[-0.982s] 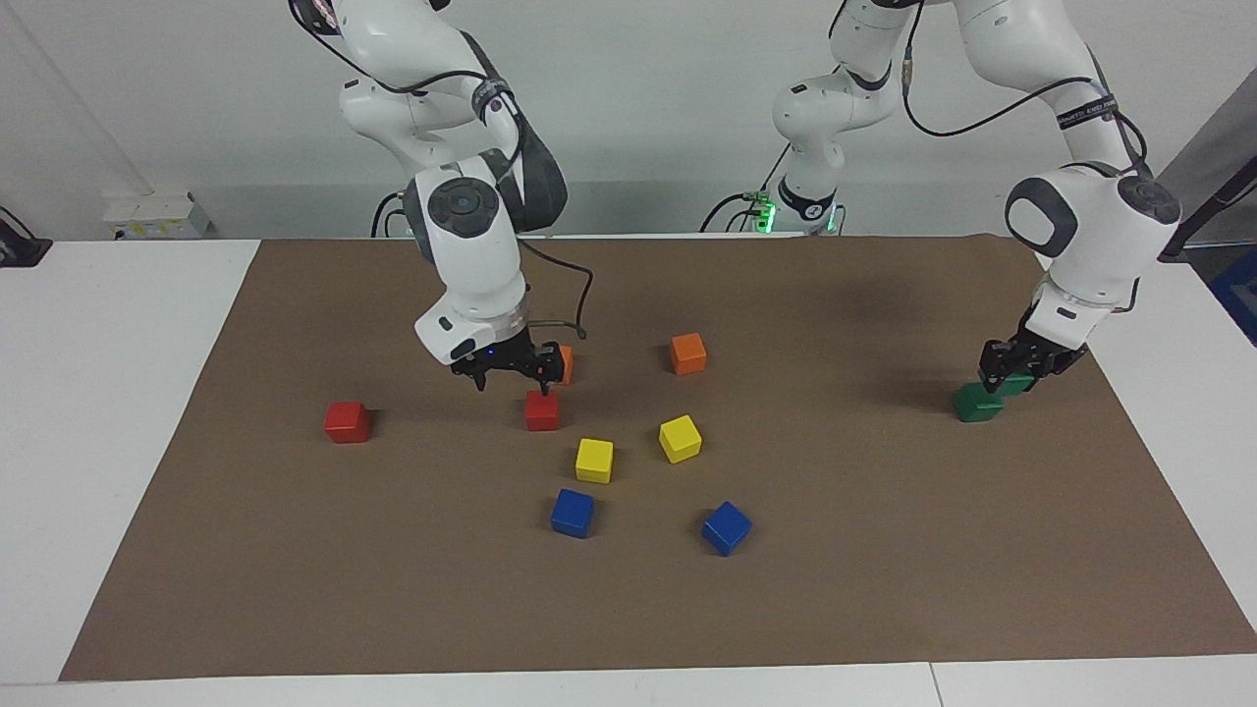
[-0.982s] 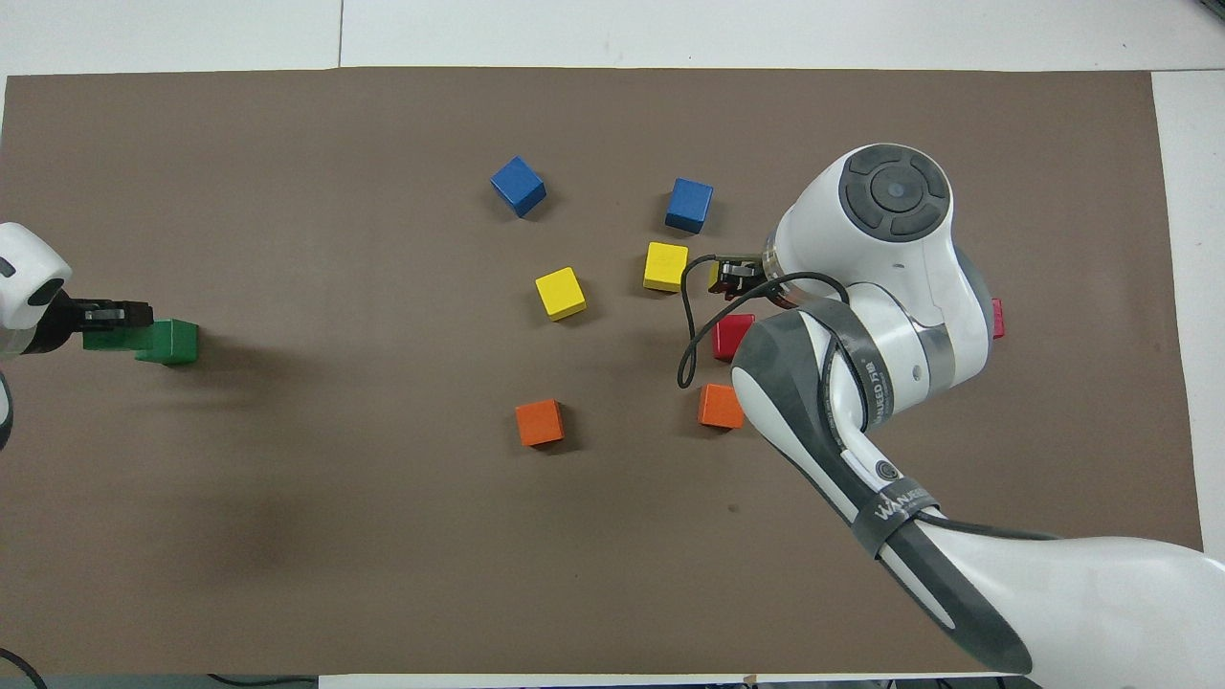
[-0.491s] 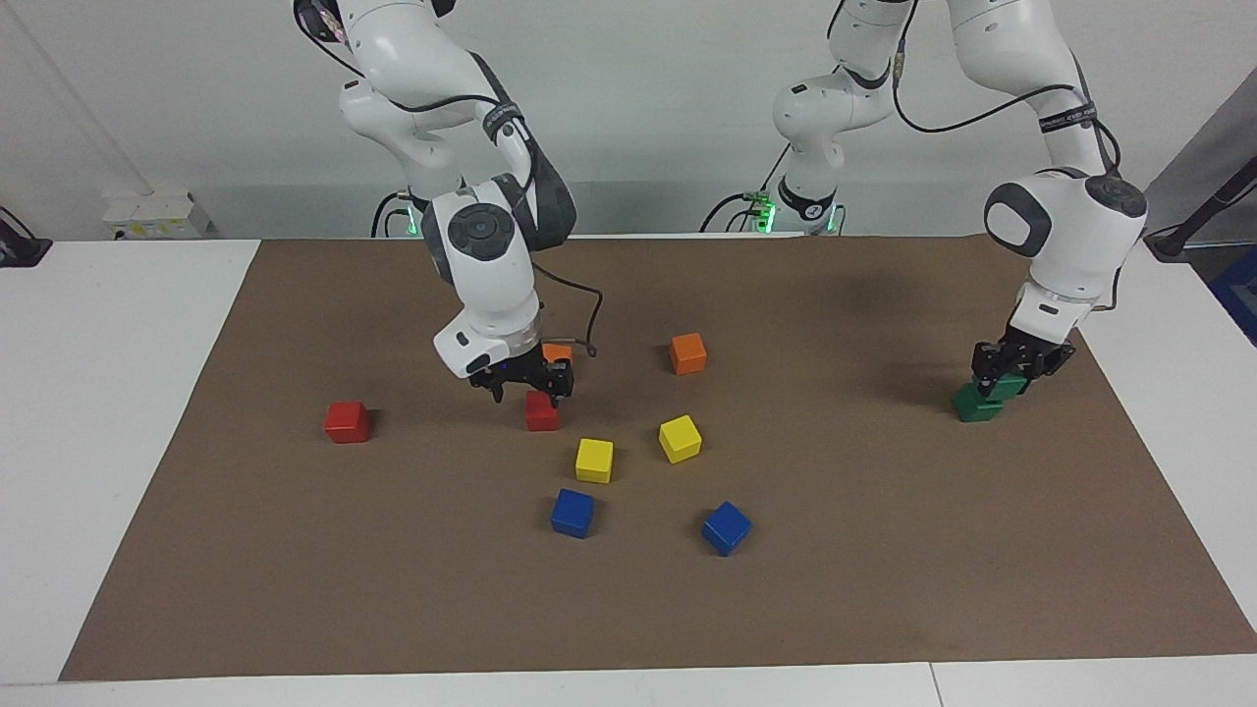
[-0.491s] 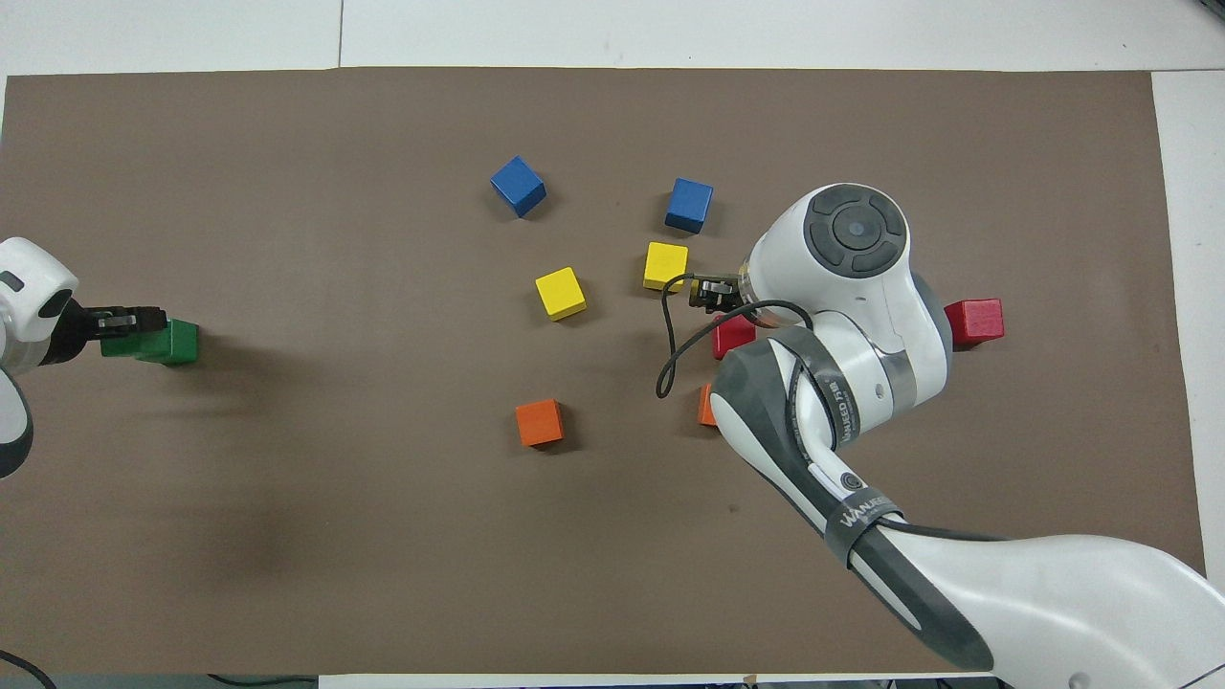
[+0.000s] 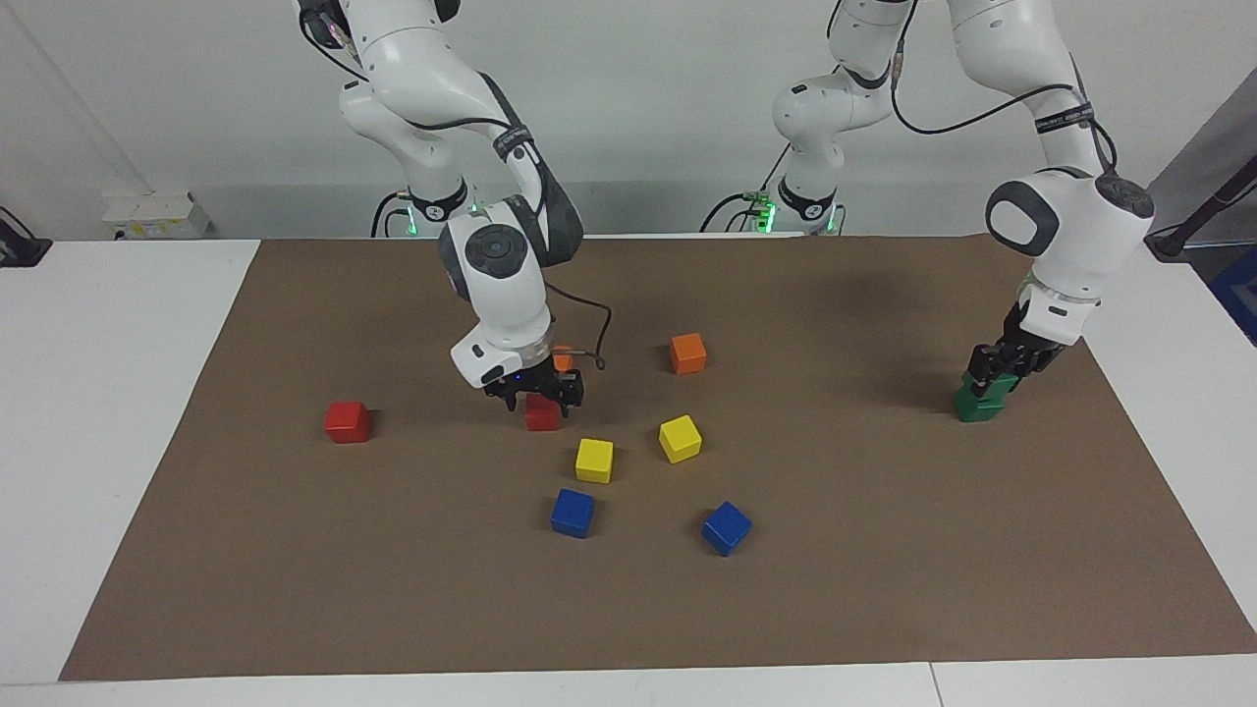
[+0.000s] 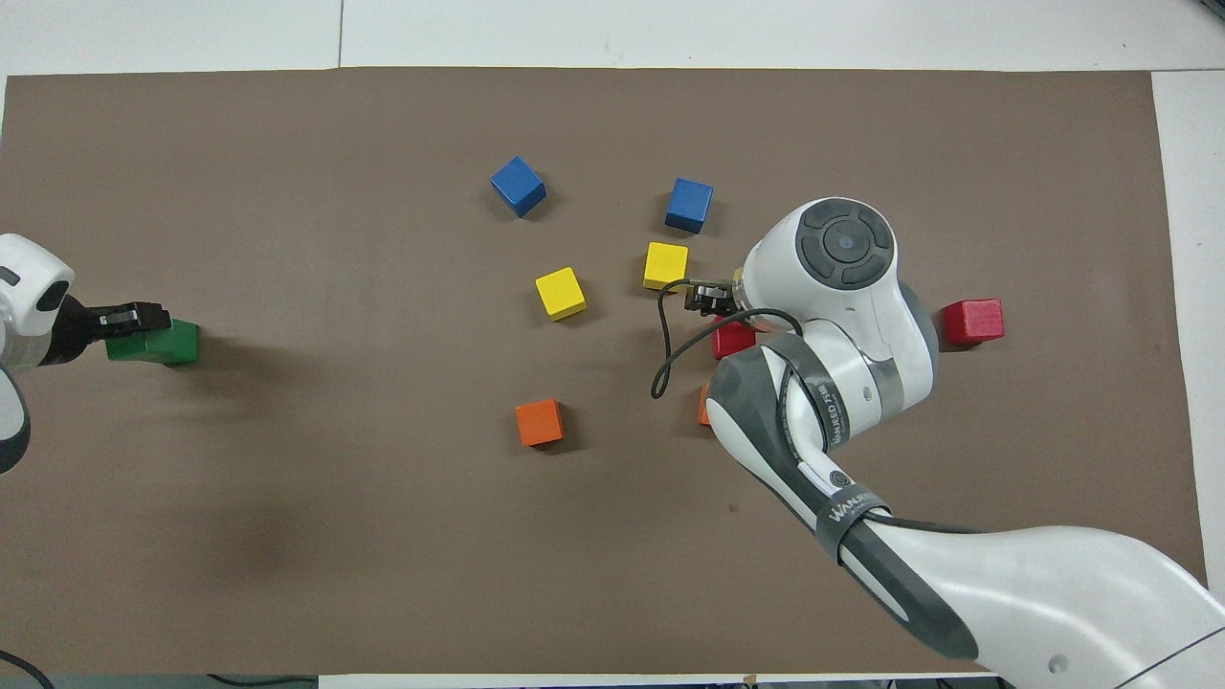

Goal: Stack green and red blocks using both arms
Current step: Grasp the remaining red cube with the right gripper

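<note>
While my two white arms reach over the brown mat (image 5: 884, 589), my right gripper (image 5: 535, 395) hangs low with its fingers spread, just above the red block (image 5: 541, 414) beside the orange cube (image 5: 562, 359) in the middle of the mat. My left gripper (image 5: 994, 373) is clenched on a green block (image 5: 1000, 385), resting it atop the other green block (image 5: 974, 407) at the left arm's end of the table. A second red block (image 5: 347, 421) sits alone toward the right arm's end.
</note>
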`<state>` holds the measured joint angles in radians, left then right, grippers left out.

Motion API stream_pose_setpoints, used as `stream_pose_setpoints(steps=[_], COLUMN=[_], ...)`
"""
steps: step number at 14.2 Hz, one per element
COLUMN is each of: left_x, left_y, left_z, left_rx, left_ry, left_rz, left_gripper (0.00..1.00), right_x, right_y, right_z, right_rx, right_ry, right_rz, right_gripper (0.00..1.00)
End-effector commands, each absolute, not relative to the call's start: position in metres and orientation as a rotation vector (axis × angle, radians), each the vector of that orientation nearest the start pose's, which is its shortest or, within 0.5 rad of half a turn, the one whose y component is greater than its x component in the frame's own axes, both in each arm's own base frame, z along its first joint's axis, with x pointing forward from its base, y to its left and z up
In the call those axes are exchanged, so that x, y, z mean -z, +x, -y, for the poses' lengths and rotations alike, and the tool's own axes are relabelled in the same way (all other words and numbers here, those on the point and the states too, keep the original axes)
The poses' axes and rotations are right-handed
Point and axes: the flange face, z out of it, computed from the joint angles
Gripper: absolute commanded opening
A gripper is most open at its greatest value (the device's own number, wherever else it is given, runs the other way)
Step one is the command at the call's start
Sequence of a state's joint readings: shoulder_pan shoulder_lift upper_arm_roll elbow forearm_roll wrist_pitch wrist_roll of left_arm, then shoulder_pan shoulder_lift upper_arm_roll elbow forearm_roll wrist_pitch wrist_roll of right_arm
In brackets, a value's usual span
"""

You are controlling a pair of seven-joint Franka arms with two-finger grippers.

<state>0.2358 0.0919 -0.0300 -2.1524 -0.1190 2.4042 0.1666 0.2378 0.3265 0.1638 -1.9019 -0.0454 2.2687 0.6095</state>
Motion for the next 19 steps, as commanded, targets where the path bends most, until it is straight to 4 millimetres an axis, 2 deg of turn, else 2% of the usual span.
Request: stream_pose_setpoints(steps=[1,5,11,14,16,18,19], left_x=[-0.365,-0.357,-0.357,-0.366,-0.367,-0.367,-0.365], left_y=[0.565,0.571,0.573,0.581,0.584,0.584,0.583], left_z=[-0.118,-0.121,-0.123,-0.126,-0.126,-0.125,-0.125], left_rx=[0.225,0.179,0.177,0.161,0.170,0.165,0.159], left_ry=[-3.176,-3.150,-3.150,-3.154,-3.151,-3.123,-3.121], left_rz=[0.194,0.138,0.143,0.148,0.144,0.097,0.092], left_gripper=[0.00,0.00,0.00,0.00,0.00,0.00,0.00], right_x=[-0.326,-0.313,-0.296,-0.295,-0.296,-0.308,-0.324], right_y=[0.575,0.572,0.561,0.560,0.561,0.571,0.583], right_z=[-0.239,-0.239,-0.236,-0.235,-0.234,-0.222,-0.208], right_rx=[0.056,0.068,0.034,0.028,0.018,0.018,0.002], right_ry=[-3.078,-3.072,-3.096,-3.101,-3.106,-3.113,-3.126], right_rz=[-0.326,-0.311,-0.252,-0.219,-0.219,-0.179,-0.144], right_gripper=[0.92,0.92,0.91,0.52,0.02,0.00,0.00])
